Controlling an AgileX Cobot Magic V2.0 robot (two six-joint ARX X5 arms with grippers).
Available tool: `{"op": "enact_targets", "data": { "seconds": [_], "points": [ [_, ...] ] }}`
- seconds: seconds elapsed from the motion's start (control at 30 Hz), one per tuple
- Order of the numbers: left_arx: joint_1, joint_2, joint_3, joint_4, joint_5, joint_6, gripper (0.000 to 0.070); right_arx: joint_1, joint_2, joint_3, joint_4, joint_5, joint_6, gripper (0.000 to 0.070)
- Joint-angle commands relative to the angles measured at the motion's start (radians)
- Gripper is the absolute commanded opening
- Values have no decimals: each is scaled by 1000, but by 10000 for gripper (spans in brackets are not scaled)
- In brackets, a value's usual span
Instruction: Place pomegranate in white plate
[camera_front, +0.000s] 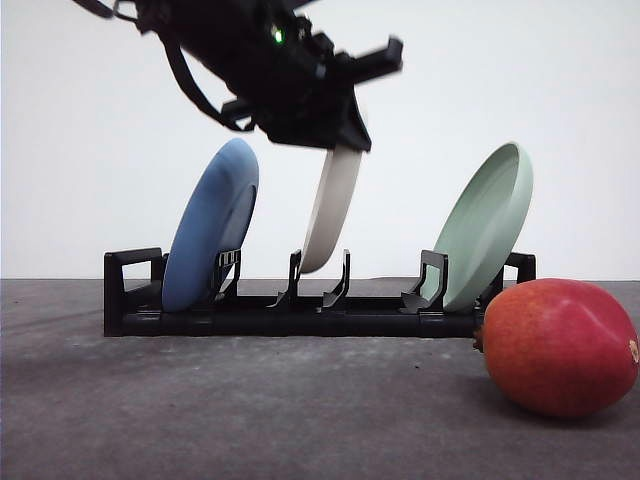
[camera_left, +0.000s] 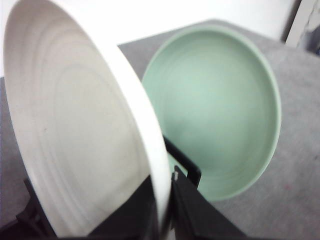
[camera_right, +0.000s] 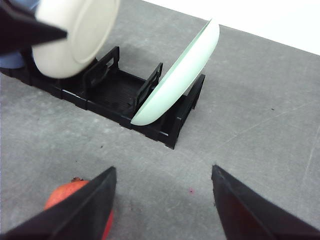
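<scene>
My left gripper is shut on the top rim of the white plate, which stands on edge with its lower rim between the posts of the rack's middle slot. In the left wrist view the rim is pinched between the dark fingers of the left gripper, and the white plate faces the camera. The red pomegranate lies on the table at the front right, away from the plate. My right gripper hangs open above the table, with the pomegranate beside one finger and nothing between the two.
A black dish rack stands across the middle of the grey table. A blue plate leans in its left slot and a pale green plate in its right slot, close to the pomegranate. Open table lies in front of the rack.
</scene>
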Motion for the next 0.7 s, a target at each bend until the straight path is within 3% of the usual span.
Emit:
{"op": "enact_targets", "data": {
  "seconds": [0.0,0.27,0.47,0.67],
  "points": [
    [-11,-18,25,12,-3,-39,10,5,3,10,11,-1,-4,383],
    [-13,-145,25,-103,25,-176,10,5,3,10,11,-1,-4,383],
    [-13,-271,25,-249,123,-254,10,5,3,10,11,0,-3,383],
    [-24,-403,15,-347,162,-272,10,5,3,10,11,0,20,383]
  ]
}}
